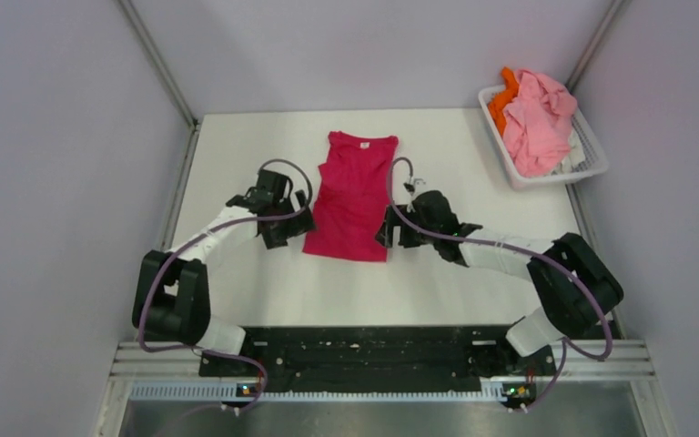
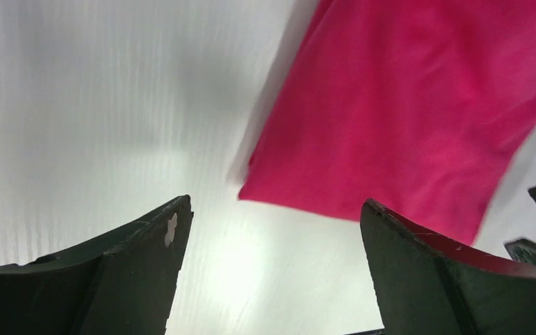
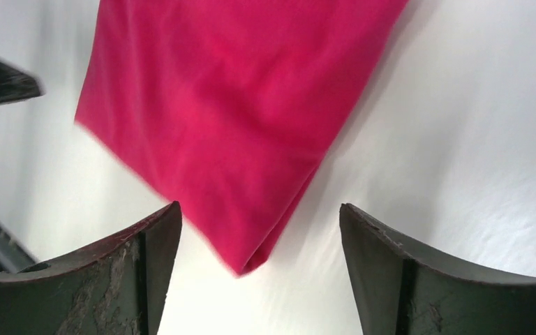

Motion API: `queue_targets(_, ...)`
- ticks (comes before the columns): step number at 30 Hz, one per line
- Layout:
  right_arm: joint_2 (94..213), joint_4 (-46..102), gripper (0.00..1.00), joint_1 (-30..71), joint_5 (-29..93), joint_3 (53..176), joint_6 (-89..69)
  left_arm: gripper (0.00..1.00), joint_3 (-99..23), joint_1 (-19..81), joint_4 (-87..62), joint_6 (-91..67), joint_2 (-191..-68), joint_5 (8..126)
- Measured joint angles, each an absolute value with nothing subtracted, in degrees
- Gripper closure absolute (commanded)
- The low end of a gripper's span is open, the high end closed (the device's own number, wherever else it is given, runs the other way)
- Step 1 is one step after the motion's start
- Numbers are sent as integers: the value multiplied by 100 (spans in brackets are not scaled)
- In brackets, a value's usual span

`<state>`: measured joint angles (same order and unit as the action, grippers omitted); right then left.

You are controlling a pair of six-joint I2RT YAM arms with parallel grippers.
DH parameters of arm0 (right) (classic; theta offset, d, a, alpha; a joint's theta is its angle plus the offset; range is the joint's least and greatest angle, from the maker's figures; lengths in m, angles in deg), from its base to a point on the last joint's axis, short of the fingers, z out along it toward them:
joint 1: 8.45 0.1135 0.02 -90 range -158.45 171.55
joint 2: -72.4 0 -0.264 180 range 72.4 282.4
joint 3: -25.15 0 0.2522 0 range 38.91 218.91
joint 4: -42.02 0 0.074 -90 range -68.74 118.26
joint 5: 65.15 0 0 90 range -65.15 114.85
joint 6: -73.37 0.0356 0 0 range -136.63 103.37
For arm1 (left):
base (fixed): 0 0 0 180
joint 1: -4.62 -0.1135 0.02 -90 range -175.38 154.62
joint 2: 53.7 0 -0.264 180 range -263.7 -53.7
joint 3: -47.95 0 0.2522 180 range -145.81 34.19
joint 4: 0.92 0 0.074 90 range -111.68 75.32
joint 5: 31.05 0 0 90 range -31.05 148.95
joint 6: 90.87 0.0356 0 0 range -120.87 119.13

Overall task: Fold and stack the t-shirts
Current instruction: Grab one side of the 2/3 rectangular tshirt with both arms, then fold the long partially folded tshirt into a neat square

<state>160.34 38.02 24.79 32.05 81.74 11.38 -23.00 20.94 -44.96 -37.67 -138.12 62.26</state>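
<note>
A magenta-red t-shirt (image 1: 353,196) lies flat on the white table, its neck at the far end. My left gripper (image 1: 284,228) is open and empty just left of its near left corner; that corner shows in the left wrist view (image 2: 405,118). My right gripper (image 1: 391,232) is open and empty just right of its near right corner, which shows between the fingers in the right wrist view (image 3: 237,125). A light pink t-shirt (image 1: 539,123) and an orange t-shirt (image 1: 505,100) lie heaped in the basket.
A white slatted plastic basket (image 1: 592,162) stands at the far right corner of the table. The table (image 1: 237,282) has metal rails along its left and right edges. Grey walls surround it.
</note>
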Motion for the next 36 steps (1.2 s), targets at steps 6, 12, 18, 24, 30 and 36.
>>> queue_targets(6, 15909, 3767, 41, 3296, 3146, 7626, 1807, 24, -1229, 2094, -4330, -3865, -13836, 6552)
queue_targets(12, 16159, 4014, 60, 3355, 2921, 7492, 2310, 52, -1199, 2083, -3786, -3965, -14113, 6832)
queue_targets(18, 16357, 4191, 100, 3355, 2746, 7497, 2476, 100, -1288, 2063, -3224, -4033, -14566, 7184)
queue_targets(24, 16403, 4194, 100, 3381, 2877, 7499, 2513, 100, -1067, 2076, -3051, -4031, -14382, 7302)
queue_targets(30, 15273, 3151, 100, 3941, 3483, 7079, 2507, 100, 209, 2201, -3967, -4042, -12157, 7389)
queue_targets(36, 13547, 2307, 100, 4371, 4346, 7059, 2837, 100, 198, 2308, -5241, -4193, -9386, 7389)
